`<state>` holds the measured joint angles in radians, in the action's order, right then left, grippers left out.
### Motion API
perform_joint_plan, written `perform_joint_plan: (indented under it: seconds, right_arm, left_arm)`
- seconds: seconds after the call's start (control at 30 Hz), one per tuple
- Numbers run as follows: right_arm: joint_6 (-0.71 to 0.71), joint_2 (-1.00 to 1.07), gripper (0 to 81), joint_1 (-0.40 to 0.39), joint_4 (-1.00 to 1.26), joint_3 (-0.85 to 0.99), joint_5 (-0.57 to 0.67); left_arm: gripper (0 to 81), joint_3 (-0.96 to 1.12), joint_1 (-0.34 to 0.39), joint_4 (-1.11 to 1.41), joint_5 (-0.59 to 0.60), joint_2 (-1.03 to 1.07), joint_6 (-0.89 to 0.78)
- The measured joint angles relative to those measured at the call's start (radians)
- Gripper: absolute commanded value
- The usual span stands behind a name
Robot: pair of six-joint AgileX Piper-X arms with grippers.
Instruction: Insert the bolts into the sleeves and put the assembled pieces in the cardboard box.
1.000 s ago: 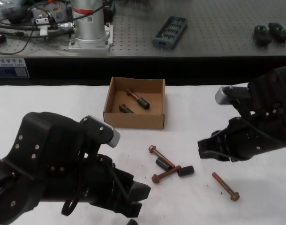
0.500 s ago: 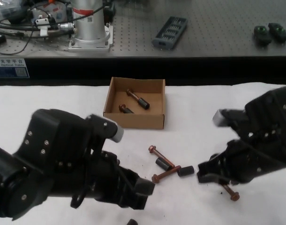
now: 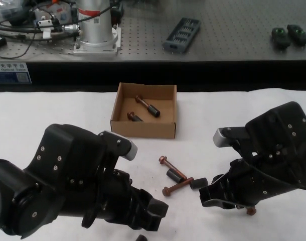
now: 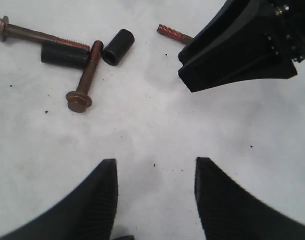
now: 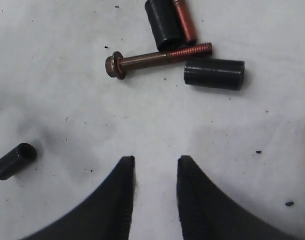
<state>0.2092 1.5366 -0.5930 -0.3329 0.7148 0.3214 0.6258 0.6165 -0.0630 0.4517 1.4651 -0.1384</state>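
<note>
both your grippers hang low over the tabletop (image 3: pixel 62 110), holding nothing: the left gripper (image 4: pixel 155 170) has its fingers spread wide, the right gripper (image 5: pixel 156 162) has its fingers parted only a little. this looks like a setup for each to take one part from the loose cluster between them. the free bolt (image 4: pixel 86 75) lies flat, head toward your left arm, threaded tip just beside the loose sleeve (image 4: pixel 118 47). two assembled pieces (image 3: pixel 148 106) already lie in the cardboard box (image 3: pixel 143 129)
</note>
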Motion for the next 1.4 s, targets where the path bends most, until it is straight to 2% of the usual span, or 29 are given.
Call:
perform_joint_plan:
  seconds: [0.73, 0.9, 1.03, 1.17, 1.4]
  right_arm:
    - [-0.02, 0.0, 23.0, 0.019, -0.037, 0.0, -0.007]
    - [-0.033, 0.0, 23.0, 0.043, -0.061, 0.0, -0.124]
    - [-0.061, 0.0, 23.0, 0.084, -0.066, -0.002, -0.171]
    - [-0.084, 0.0, 23.0, 0.116, -0.068, -0.002, -0.187]
    - [-0.144, 0.002, 23.4, 0.122, -0.068, -0.002, -0.206]
  left_arm:
    - [35.6, 0.0, 0.0, 0.0, -0.006, 0.046, 0.025]
    - [35.6, 0.0, 0.0, 0.0, 0.064, 0.046, -0.043]
    - [35.6, 0.0, 0.0, 0.0, 0.07, 0.046, -0.054]
    - [35.6, 0.004, 0.0, 0.0, 0.071, 0.046, -0.056]
    - [35.6, 0.008, -0.002, 0.019, 0.071, 0.046, -0.056]
